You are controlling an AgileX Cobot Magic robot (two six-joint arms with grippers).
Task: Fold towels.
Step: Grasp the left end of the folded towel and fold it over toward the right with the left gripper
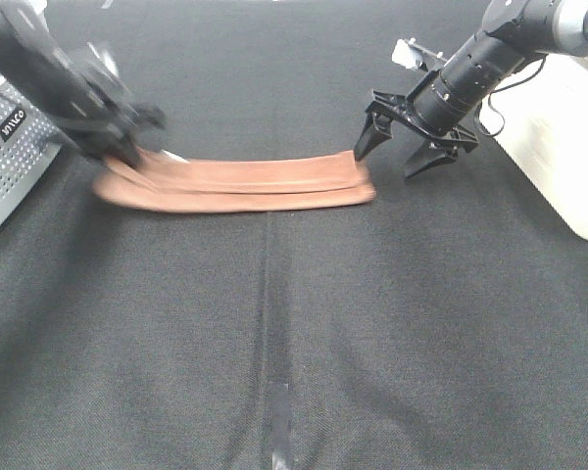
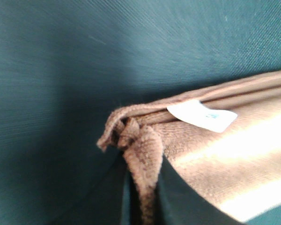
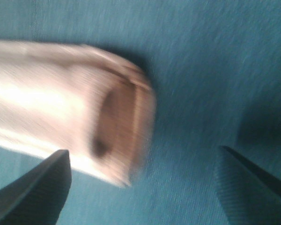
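Note:
The brown towel (image 1: 245, 184) lies as a long narrow folded strip across the far middle of the black table. My left gripper (image 1: 121, 147), blurred in the high view, is at the strip's left end. In the left wrist view a bunched corner of the towel (image 2: 145, 154) is pinched between the dark fingers (image 2: 178, 197), close to the white tag (image 2: 201, 115). My right gripper (image 1: 385, 164) hangs open just beyond the strip's right end. In the right wrist view the towel's end (image 3: 61, 117) lies ahead of the spread fingers (image 3: 33, 192), with nothing between them.
A grey perforated basket (image 1: 10, 157) stands at the left edge. A white bin (image 1: 559, 147) stands at the right, behind the right arm. A strip of tape (image 1: 279, 411) marks the black cloth near the front middle.

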